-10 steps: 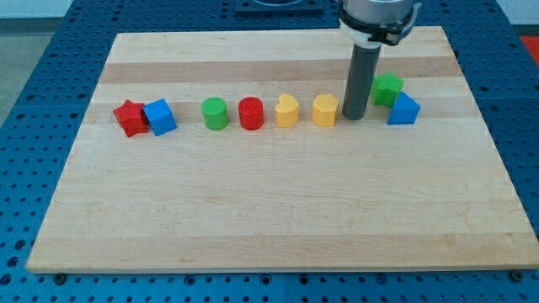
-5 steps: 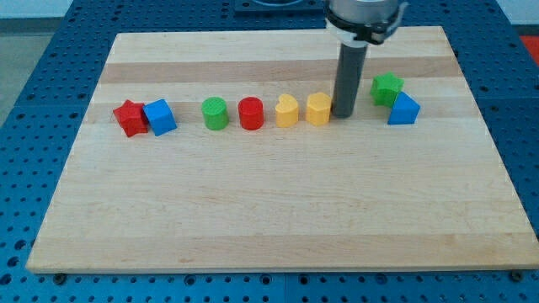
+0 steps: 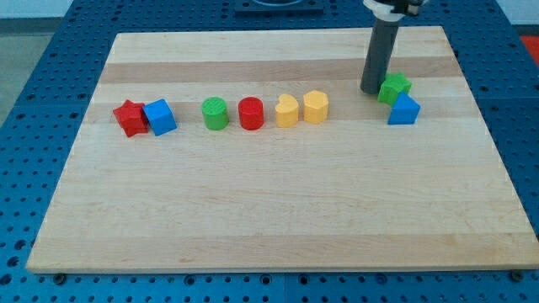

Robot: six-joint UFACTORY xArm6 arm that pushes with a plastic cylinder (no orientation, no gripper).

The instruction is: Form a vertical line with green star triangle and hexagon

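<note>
The green star sits at the view's upper right, with the blue triangle touching it just below and to the right. The yellow hexagon lies left of them, near the middle of the row, close beside a yellow heart-like block. My tip rests on the board right against the green star's left side, well right of and slightly above the hexagon.
A red cylinder and a green cylinder continue the row to the left. A red star and a blue cube touch at the far left. The wooden board lies on a blue pegboard.
My tip pushed the yellow hexagon left close to the yellow heart, then moved up and right to the green star's left side.
</note>
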